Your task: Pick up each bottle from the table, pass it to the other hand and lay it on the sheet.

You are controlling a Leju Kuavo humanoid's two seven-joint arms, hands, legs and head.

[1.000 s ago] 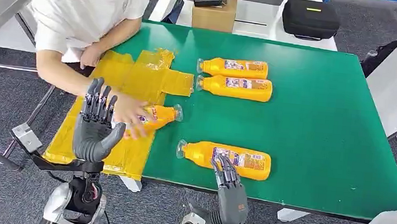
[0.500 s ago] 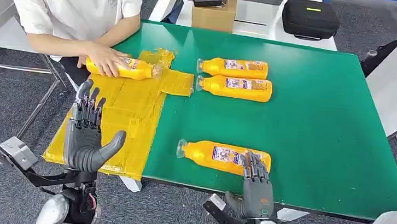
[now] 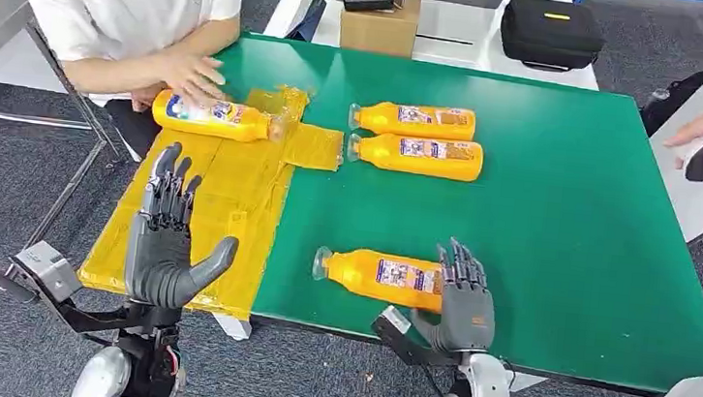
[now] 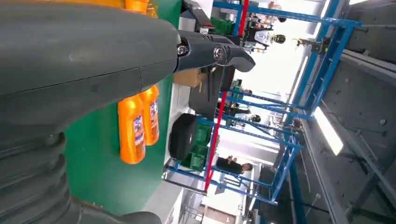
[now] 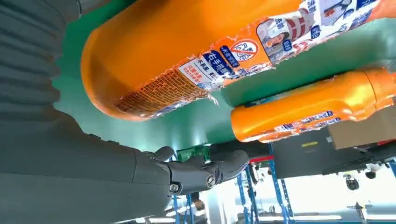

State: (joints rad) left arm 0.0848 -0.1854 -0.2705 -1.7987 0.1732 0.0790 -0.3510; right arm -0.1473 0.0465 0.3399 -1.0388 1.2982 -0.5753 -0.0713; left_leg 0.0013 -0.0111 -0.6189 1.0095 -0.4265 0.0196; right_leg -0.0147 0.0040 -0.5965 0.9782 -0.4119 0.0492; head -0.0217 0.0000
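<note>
green table (image 3: 561, 209) | yellow sheet (image 3: 222, 186), one bottle (image 3: 211, 117) on it under a person's hand (image 3: 189, 74) | nearest bottle (image 3: 381, 276) near the table's front edge | right hand (image 3: 462, 302) at its base, fingers apart (nothing held); glancing contact could roll it off | left hand (image 3: 167, 239) spread, idle

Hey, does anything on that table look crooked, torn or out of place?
The yellow sheet is crumpled and hangs over the table's near-left edge. The near bottle's label is torn and ragged. Nothing is spilled.
</note>
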